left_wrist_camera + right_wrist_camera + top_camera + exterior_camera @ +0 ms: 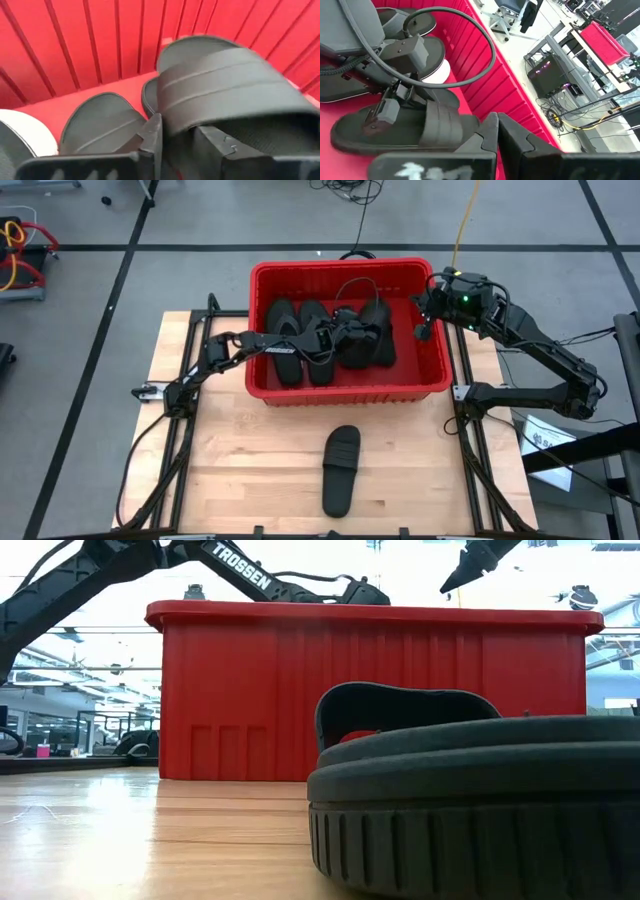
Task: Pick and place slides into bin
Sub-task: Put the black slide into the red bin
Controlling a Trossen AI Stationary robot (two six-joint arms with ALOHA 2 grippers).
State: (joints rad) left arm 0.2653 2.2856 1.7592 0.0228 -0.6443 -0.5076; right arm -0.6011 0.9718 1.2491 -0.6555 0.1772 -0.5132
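The red bin [345, 265] stands at the table's far middle with several black slides [300, 340] lying in it. My left gripper [180, 145] reaches into the bin from the left. Its fingers are open on either side of the side edge of a black wide-strap slide [225, 80], which is tilted above the bin's floor [420, 130]. A pale slide [15, 132] lies next to it. My right gripper [496, 132] hangs shut and empty above the bin's right rim [424, 328]. One more black slide [340, 470] rests sole down on the table, nearer than the bin. My left gripper has its fingers [150, 135] level on either side of the slide's side edge by the strap [172, 127], coming from the table's left. I cannot tell whether they touch it. The slide is raised off the bin's floor.
The bin's high ribbed walls [370, 690] enclose the left gripper. A black cable [470, 30] loops over the slides from the left wrist. Bare wood lies to either side of the loose slide [480, 810]. Metal frame rails [470, 420] run along the table's left and right edges.
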